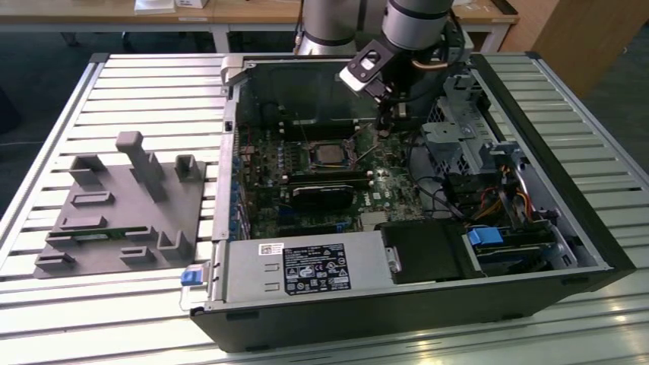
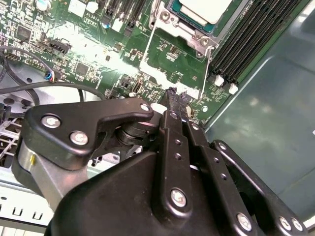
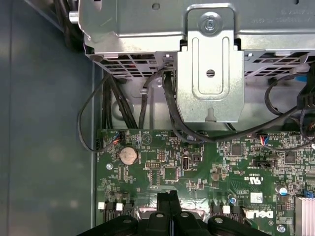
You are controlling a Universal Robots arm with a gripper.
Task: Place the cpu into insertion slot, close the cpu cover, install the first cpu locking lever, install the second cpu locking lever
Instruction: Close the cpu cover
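Note:
The cpu (image 1: 327,152) (image 2: 204,7), with its pale silver face, lies in the insertion slot (image 1: 308,154) on the green motherboard (image 1: 385,186). The silver cpu cover (image 2: 191,30) frames it. Two thin wire locking levers (image 2: 208,69) (image 2: 147,46) run out from the socket over the board. My gripper (image 1: 385,128) (image 2: 172,93) (image 3: 170,199) hangs low over the board to the exterior view's right of the socket, a short way from one lever's end. Its black fingers (image 2: 173,128) are shut together with nothing between them.
The open computer case (image 1: 568,228) lies on a slatted table (image 1: 152,84). A silver drive cage (image 3: 210,73) and black cables (image 3: 170,110) crowd the board's edge near the gripper. The power supply (image 1: 304,270) fills the front. A grey fixture plate (image 1: 121,205) stands outside.

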